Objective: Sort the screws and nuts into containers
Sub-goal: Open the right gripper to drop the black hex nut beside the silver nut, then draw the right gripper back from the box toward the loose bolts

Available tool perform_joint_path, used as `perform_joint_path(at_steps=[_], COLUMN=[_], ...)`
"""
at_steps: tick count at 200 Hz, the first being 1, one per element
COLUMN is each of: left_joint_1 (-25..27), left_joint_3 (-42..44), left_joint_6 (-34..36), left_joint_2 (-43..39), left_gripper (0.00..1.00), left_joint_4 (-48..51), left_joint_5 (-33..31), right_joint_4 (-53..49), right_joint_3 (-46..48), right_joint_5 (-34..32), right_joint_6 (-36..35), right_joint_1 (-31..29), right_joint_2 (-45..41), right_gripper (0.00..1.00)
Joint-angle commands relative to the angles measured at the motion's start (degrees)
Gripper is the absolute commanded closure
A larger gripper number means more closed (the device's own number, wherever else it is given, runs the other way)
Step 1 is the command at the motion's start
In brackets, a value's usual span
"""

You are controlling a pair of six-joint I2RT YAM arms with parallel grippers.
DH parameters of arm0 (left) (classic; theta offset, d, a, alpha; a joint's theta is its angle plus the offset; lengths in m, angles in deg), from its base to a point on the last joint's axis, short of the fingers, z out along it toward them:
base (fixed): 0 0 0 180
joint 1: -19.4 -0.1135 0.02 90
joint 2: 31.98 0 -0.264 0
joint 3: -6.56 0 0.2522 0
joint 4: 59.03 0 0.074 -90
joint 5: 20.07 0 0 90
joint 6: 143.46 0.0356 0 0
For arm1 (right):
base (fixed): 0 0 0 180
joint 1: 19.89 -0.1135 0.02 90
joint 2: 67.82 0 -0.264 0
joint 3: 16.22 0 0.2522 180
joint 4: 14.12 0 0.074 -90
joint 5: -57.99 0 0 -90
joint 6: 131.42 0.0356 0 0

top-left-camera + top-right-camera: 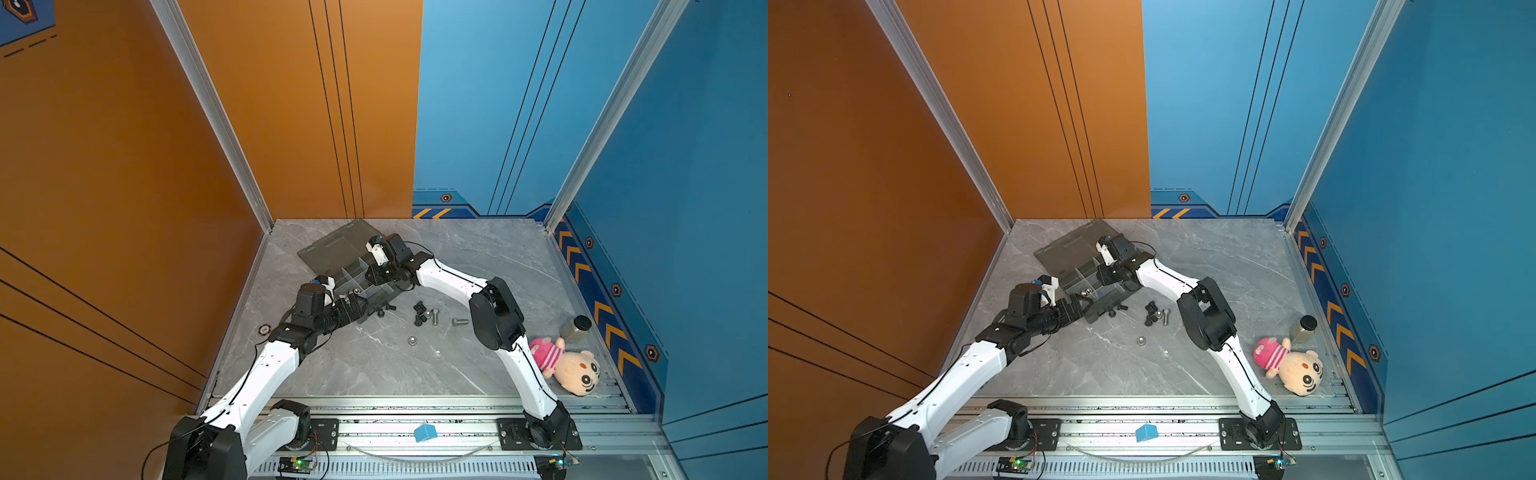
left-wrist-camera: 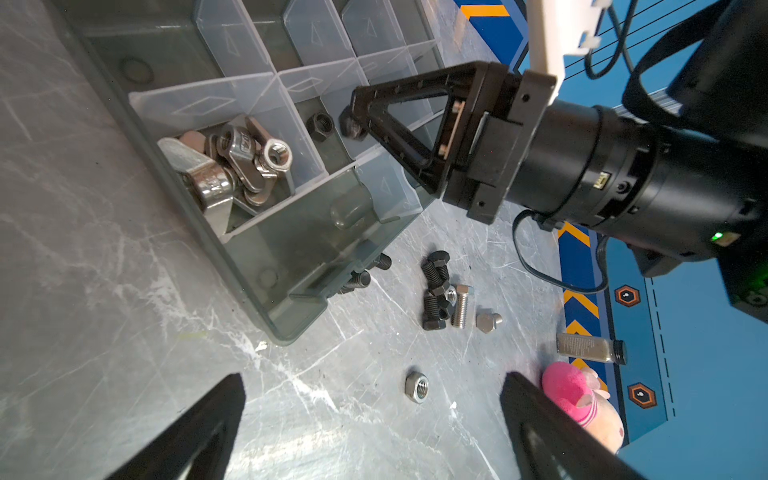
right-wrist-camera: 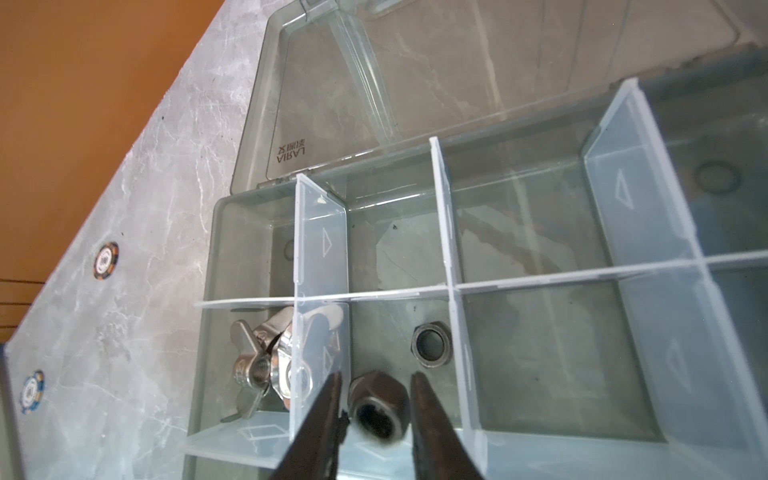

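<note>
Right gripper (image 3: 377, 376): jaws slightly parted around one black nut (image 3: 378, 411), grip unclear; a second black nut (image 3: 431, 345) sits just beyond. Left gripper (image 2: 370, 436) is wide open, empty, one silver nut (image 2: 417, 386) just ahead.

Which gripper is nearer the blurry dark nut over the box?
Right. The right gripper hangs over the organizer box with the dark nut between its parted fingers. The left gripper is open outside the box, over the table beside it.
</note>
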Motion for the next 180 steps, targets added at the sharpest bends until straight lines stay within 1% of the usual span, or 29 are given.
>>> perform_joint_path(at_steps=[1,16,47,72,95,101,103,131,155,180], left_joint_1=[-0.59,-0.60,-0.64,-0.65,-0.67,-0.69,-0.74,-0.75,-0.60,-0.37], left_joint_3=[0.73,0.71,0.71,0.53,0.49,0.51,0.53,0.49,0.37,0.10], left_joint_6=[-0.34,-0.32,-0.40,-0.32,-0.32,-0.32,-0.32,-0.59,-0.75,-0.76], left_joint_2=[-0.47,-0.54,-0.64,-0.59,-0.64,-0.64,-0.60,-0.48,-0.25,0.05], left_gripper=[0.02,0.02,0.02,0.02,0.02,0.02,0.02,0.02,0.02,0.02], left_joint_4=[-0.53,-0.58,-0.62,-0.62,-0.64,-0.65,-0.66,-0.84,-1.05,-1.11], left_joint_5=[1.70,1.66,1.76,1.85,1.86,1.86,1.88,1.70,1.78,1.69], right_joint_4=[-1.93,-2.24,-3.89,-3.98,-2.59,-2.19,-2.06,-2.11,-3.13,-3.26], right_joint_3=[-1.74,-1.74,-1.36,2.96,10.87,14.62,15.60,27.09,35.57,42.83], right_joint_5=[-0.67,-0.71,-0.72,-1.88,-3.07,-3.55,-3.63,-5.62,-7.13,-8.81], right_joint_6=[0.61,0.31,-0.61,-1.01,-1.15,-1.20,-1.24,-1.13,-0.74,0.28], right_joint_1=[-0.03,0.06,0.14,0.33,0.54,0.58,0.65,0.69,0.67,0.67], right_joint_2=[0.12,-0.58,-2.86,-7.84,-15.13,-16.47,-18.24,-27.69,-33.88,-38.55], right_gripper=[0.64,0.61,0.60,0.60,0.59,0.59,0.59,0.59,0.59,0.58])
